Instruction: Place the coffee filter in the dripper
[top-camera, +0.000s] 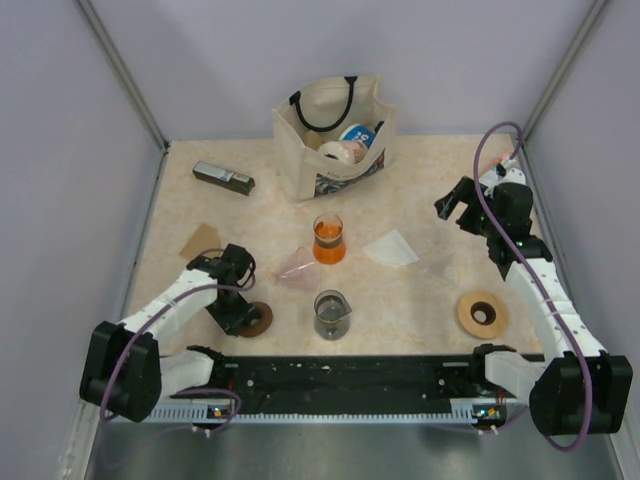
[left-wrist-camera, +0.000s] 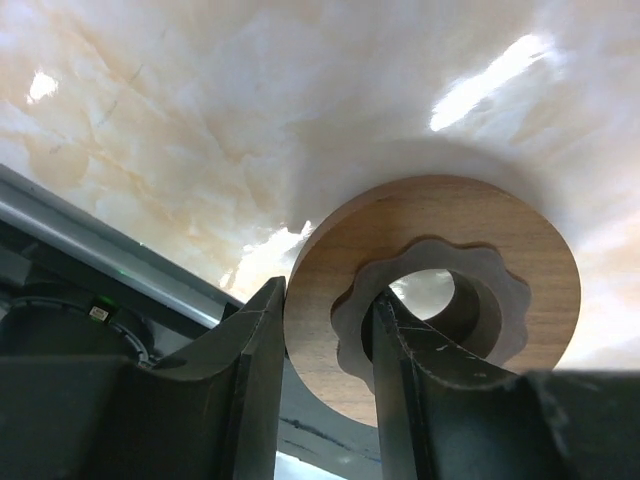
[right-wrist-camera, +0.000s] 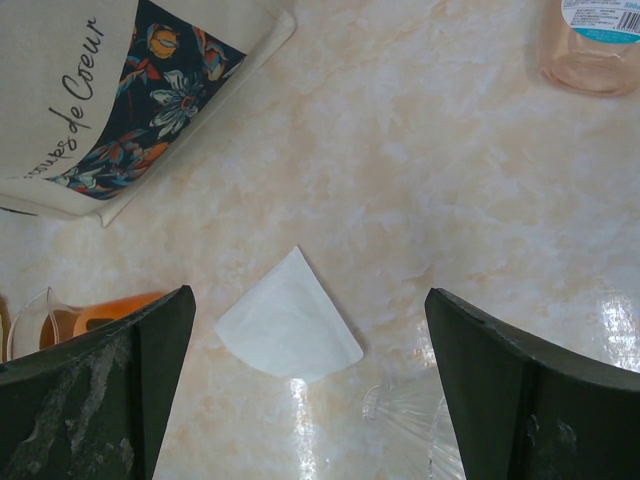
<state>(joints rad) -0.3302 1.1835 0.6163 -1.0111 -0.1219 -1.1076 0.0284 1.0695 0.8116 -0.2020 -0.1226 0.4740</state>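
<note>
The coffee filter (top-camera: 392, 247), a flat white paper fan, lies on the table right of centre. In the right wrist view the coffee filter (right-wrist-camera: 288, 320) rests between the wide-apart fingers of my right gripper (right-wrist-camera: 308, 292), which hangs open above it and holds nothing. The dripper (top-camera: 298, 268), a translucent pinkish cone, lies on its side near the centre, and a separate clear ribbed cone lies just right of the filter. My left gripper (left-wrist-camera: 328, 295) straddles the wall of a dark brown ring (left-wrist-camera: 440, 270): one finger presses the outer edge and the other sits in the hole.
A beaker of orange liquid (top-camera: 328, 238) stands between dripper and filter, and a beaker of dark liquid (top-camera: 332, 313) stands nearer me. A tan ring (top-camera: 483, 313) lies front right. A tote bag (top-camera: 333, 135) sits at the back, with a dark bar (top-camera: 223, 177) to its left.
</note>
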